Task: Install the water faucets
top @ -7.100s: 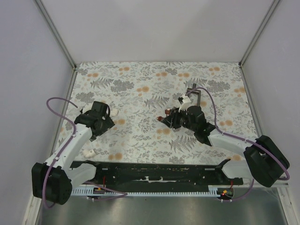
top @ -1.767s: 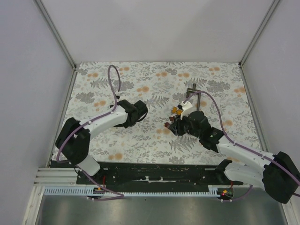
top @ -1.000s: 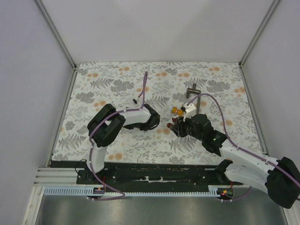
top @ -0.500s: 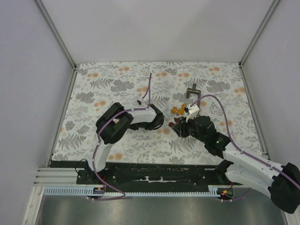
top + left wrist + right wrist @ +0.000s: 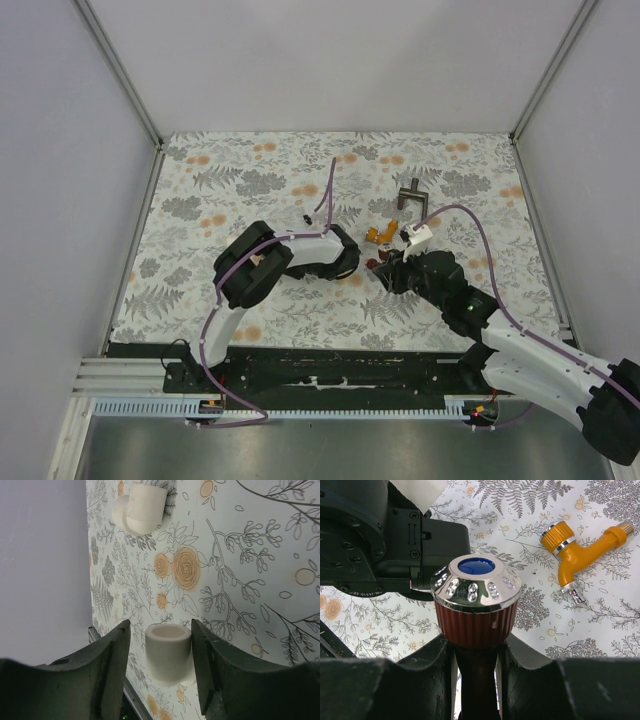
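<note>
Looking from above, the left gripper (image 5: 347, 262) and right gripper (image 5: 384, 270) sit close together mid-table (image 5: 250, 180). The orange faucet (image 5: 378, 235) lies just beyond them and one grey metal faucet (image 5: 410, 193) farther back.

Only the wrist views show the grips. The right fingers (image 5: 395, 690) clamp the brown faucet (image 5: 476, 605). Its long axis runs along them, and its knob sticks out past the fingertips toward the left gripper. The left fingers (image 5: 112, 665) stand parted around a white elbow (image 5: 168, 650), with a gap on one side. A second elbow (image 5: 140, 507) lies beyond.

That makes three faucets and two elbows. The orange faucet lies flat, its spout at right angles to its body.
</note>
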